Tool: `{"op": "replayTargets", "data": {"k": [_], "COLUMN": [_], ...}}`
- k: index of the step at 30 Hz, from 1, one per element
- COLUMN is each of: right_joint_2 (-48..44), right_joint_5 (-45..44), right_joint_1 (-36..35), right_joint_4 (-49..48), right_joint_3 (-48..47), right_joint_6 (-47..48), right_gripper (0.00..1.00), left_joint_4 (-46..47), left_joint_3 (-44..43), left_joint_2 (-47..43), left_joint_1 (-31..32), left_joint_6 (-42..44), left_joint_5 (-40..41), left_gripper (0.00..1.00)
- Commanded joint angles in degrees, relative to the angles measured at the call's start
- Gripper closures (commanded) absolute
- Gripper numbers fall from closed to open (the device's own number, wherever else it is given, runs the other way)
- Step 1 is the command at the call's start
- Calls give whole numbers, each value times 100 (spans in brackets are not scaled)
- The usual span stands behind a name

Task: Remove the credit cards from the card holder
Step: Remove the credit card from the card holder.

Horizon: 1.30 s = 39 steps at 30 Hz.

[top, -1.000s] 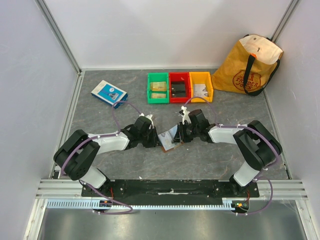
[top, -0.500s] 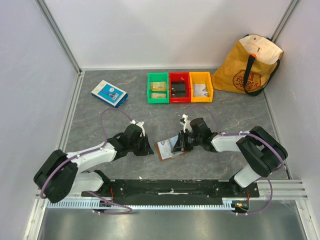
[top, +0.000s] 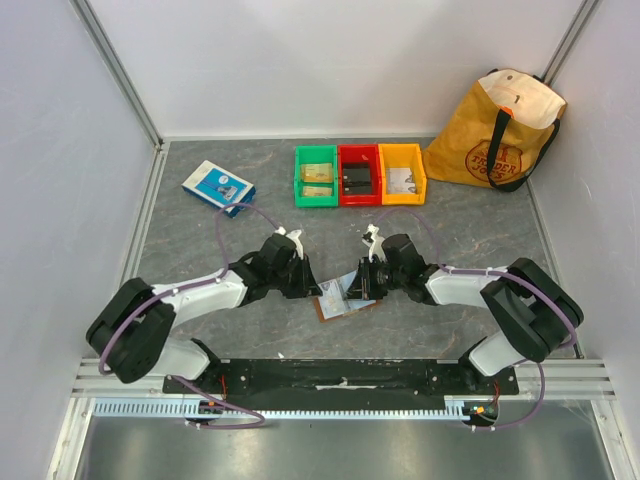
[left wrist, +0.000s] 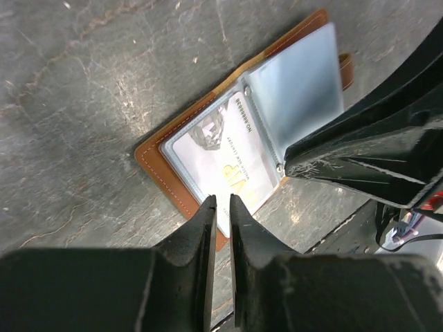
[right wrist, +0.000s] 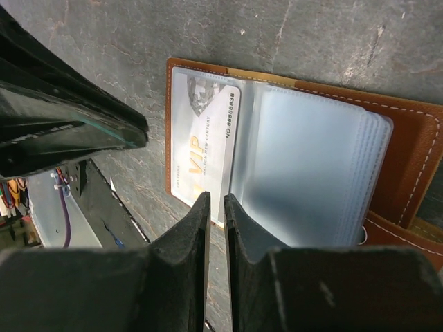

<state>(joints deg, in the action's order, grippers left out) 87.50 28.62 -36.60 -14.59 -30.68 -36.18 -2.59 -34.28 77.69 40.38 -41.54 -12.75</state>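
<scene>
Hovering almost pressed together, the left jaws leave only a thin slit. Their tips are at the edge of a pale credit card (left wrist: 214, 159) printed VIP, and whether they nip it cannot be told. The right jaws stand the same way from the opposite side, tips at the card's edge, grip likewise unclear. The card sits under a clear sleeve on one leaf of the card holder (right wrist: 408, 159). The holder lies open on the grey surface (top: 200, 235) between the arms, with frosted sleeves (right wrist: 304, 159) stacked over its other leaf. Farther back stand a green bin (top: 316, 176), a red bin (top: 358, 174) and a yellow bin (top: 401, 172), with a blue-and-white box (top: 218, 186) and a tote bag (top: 495, 130) to either side.
</scene>
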Motion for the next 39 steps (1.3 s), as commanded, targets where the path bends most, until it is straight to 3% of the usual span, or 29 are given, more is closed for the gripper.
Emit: {"op": "replayTargets", "data": {"k": [1, 20, 27, 31, 39], "right_joint_2": [74, 381, 434, 469, 338], "right_joint_5": [47, 539, 697, 724, 645], "right_joint_1": [-5, -14, -14, -5, 197], "right_joint_4": [-105, -958, -1292, -1310, -766], "right_joint_3": [-9, 334, 413, 413, 431], "right_joint_6": [50, -363, -556, -565, -302], "right_gripper": [80, 82, 89, 100, 100], "left_joint_4": [400, 4, -5, -22, -84], "left_joint_3": [-78, 106, 106, 97, 141], "left_joint_2": [343, 923, 967, 958, 958], "left_joint_1": [84, 137, 137, 137, 137], "left_joint_6": [-21, 67, 67, 67, 85], "left_joint_5": [-368, -122, -113, -96, 36], "left_gripper": [82, 87, 87, 87, 89]}}
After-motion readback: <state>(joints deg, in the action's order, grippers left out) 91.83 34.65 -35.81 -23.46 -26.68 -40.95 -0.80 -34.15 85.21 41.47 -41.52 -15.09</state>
